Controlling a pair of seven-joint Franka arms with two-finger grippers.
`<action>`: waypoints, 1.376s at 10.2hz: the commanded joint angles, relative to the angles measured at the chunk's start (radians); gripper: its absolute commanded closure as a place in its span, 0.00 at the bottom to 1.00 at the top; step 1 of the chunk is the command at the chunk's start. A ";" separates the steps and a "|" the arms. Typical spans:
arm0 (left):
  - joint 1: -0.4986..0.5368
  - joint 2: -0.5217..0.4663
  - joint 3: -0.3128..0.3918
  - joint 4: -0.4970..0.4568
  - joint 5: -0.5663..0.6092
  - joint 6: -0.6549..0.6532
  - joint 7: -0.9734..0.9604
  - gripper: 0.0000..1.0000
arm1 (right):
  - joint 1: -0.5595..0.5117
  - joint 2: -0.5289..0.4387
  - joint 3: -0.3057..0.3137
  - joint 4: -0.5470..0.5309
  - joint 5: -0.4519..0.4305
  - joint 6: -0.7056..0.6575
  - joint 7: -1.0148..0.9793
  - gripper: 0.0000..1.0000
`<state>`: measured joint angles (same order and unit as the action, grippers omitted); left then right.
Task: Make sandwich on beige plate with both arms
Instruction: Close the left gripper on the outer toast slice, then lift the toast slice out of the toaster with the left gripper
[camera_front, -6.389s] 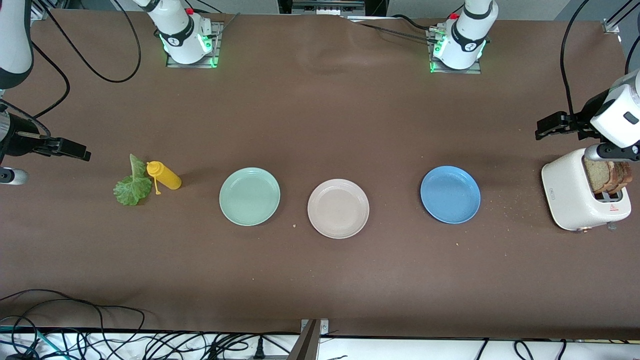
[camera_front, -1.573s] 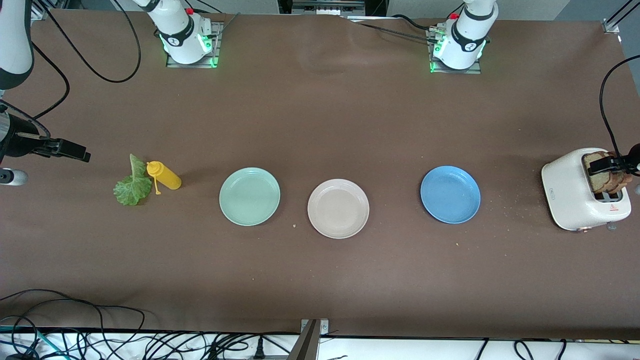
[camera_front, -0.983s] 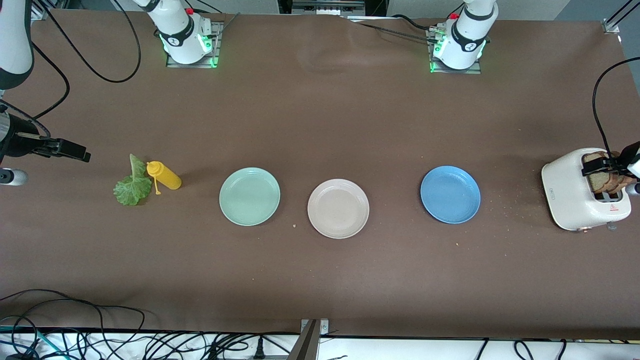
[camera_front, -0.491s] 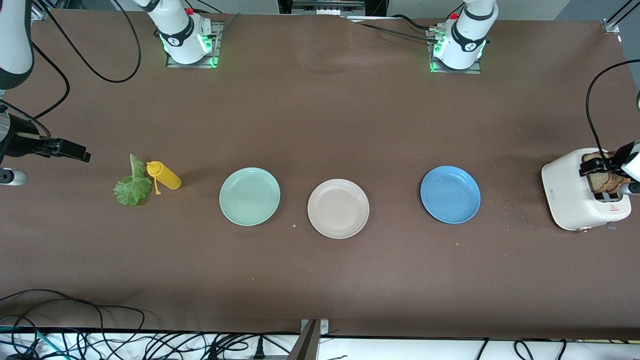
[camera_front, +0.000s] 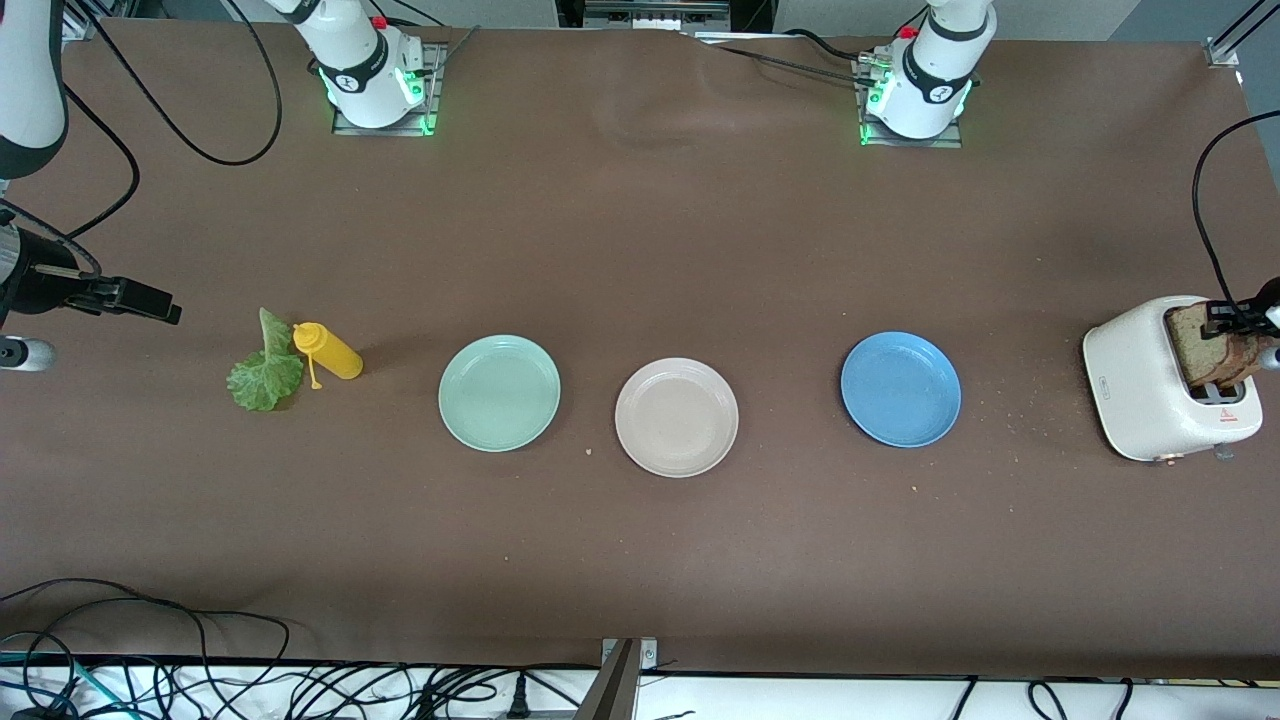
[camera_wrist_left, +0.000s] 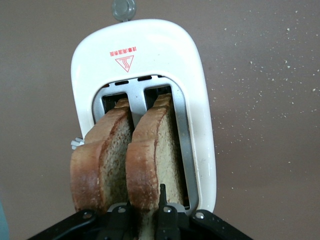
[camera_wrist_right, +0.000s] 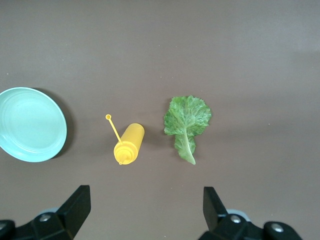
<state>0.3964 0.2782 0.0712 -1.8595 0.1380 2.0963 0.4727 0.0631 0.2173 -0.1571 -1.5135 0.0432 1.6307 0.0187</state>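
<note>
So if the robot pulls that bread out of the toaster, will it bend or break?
Probably neither. The bread slice pinched by the left gripper looks thick and stands upright unsupported in the toaster, so it is likely stiff. It may shed bits: crumbs dot the table. It looks airy, probably light.

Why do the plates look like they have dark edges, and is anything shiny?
Front view: soft dark shadows edge the beige plate, mint plate and blue plate. Left wrist view: the white toaster has a mild shine. Right wrist view: even light, faint shadow beside the yellow bottle.
</note>
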 joint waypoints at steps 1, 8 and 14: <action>-0.002 -0.014 0.009 -0.012 0.006 0.002 0.011 1.00 | -0.009 -0.006 0.004 -0.001 0.012 0.001 -0.008 0.00; -0.036 -0.043 0.001 0.109 -0.026 -0.181 -0.003 1.00 | -0.011 -0.006 0.004 -0.002 0.012 0.000 -0.008 0.00; -0.071 -0.083 -0.002 0.221 -0.185 -0.363 -0.077 1.00 | -0.011 -0.006 0.004 -0.002 0.012 0.001 -0.008 0.00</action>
<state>0.3429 0.2037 0.0639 -1.6630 0.0186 1.7737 0.4301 0.0605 0.2173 -0.1574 -1.5135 0.0432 1.6307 0.0187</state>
